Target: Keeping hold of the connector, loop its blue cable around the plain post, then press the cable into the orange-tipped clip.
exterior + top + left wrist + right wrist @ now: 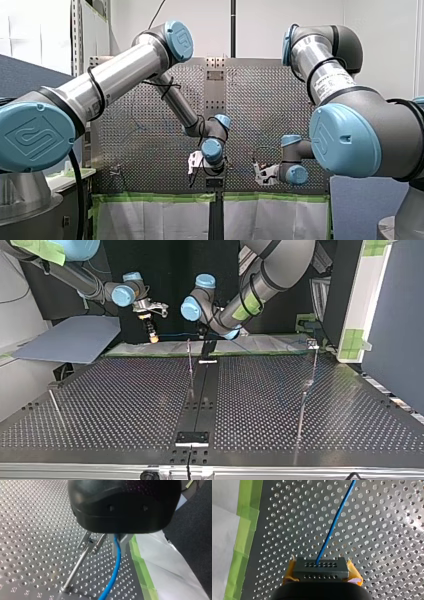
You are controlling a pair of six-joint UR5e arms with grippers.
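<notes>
1. My right pincer (321, 565) has the connector (321, 570), a dark block with rows of small holes. It sits square between the yellow pads (289, 573), one pad pressed to each end, so that pincer is closed on it.
2. The blue cable (334, 522) leaves the connector's upper face and runs straight ahead of the pincer, above the perforated worktop (387, 542).
3. Over in the left wrist view, my left pincer (119, 545) is drawn narrow. The cable comes out from between its grey fingers (125, 539), held there, and curves down toward the worktop.
4. Just beside that pincer stands a slim metal post (76, 567), fixed in a worktop hole and leaning in this view. Its metal head (91, 542) is near the cable but apart from it. I cannot tell whether this is the plain post or the clip.
5. In the top view both pincers hang at the far edge of the worktop. My right one is at the view's left and my left one nearer the middle, with the cable stretched between them.
6. A second post (306, 390) stands well apart, at the top view's right.
7. Green tape (140, 565) lines the worktop's edge close to the left pincer, with a white sheet (170, 565) beyond it.
</notes>
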